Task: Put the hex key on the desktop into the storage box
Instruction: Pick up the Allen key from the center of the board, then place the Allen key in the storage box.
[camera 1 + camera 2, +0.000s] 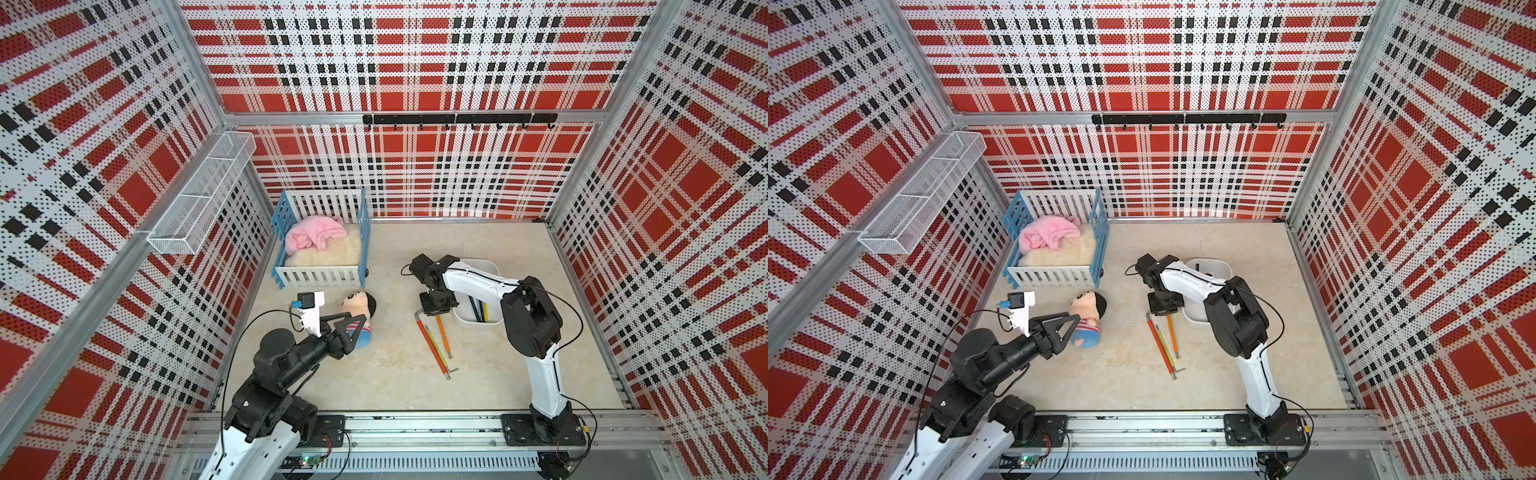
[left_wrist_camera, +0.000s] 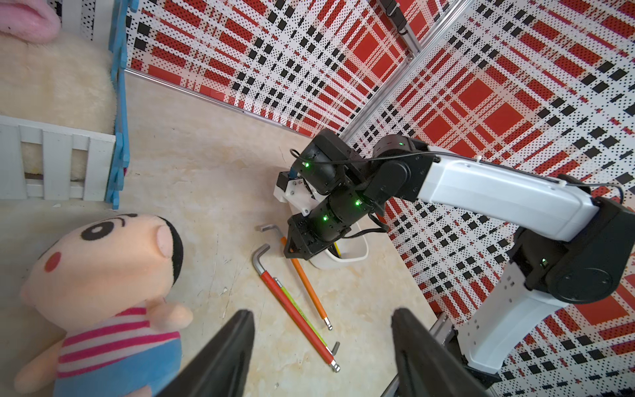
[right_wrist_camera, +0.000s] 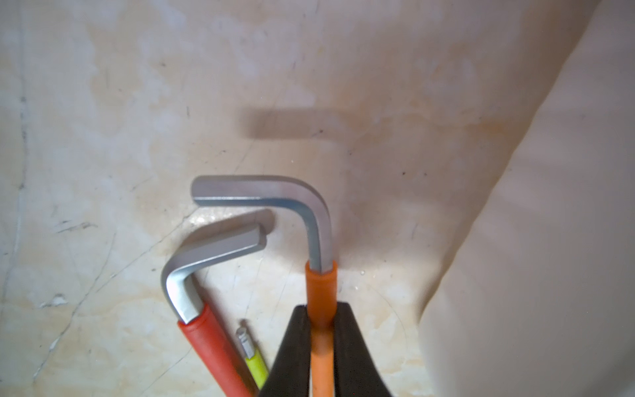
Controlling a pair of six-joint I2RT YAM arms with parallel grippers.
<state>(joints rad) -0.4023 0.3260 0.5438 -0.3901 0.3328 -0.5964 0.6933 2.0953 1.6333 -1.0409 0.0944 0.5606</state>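
The right gripper point(image 3: 321, 318) was clamped narrowly on the orange-sleeved hex key point(image 3: 321, 285), its black jaws pinching the sleeve just behind the bare steel bend. The bend's shadow fell well apart from it on the desktop point(image 3: 137, 103), so that end seemed to be lifted. In the left wrist view the key's far tip looked low, at or near the surface. Just beside it lay the red-sleeved hex key point(image 3: 206, 340) and a thinner yellow-green hex key point(image 3: 256, 366), both flat on the desktop. The white storage box point(image 3: 549, 240) stood near on the other side, with thin dark, blue and yellow sticks point(image 1: 478, 309) inside. Well apart, the left gripper point(image 2: 323, 311) hung with its jaws spread and empty, over a plush doll point(image 2: 103, 275) near the toy crib point(image 1: 320, 276).
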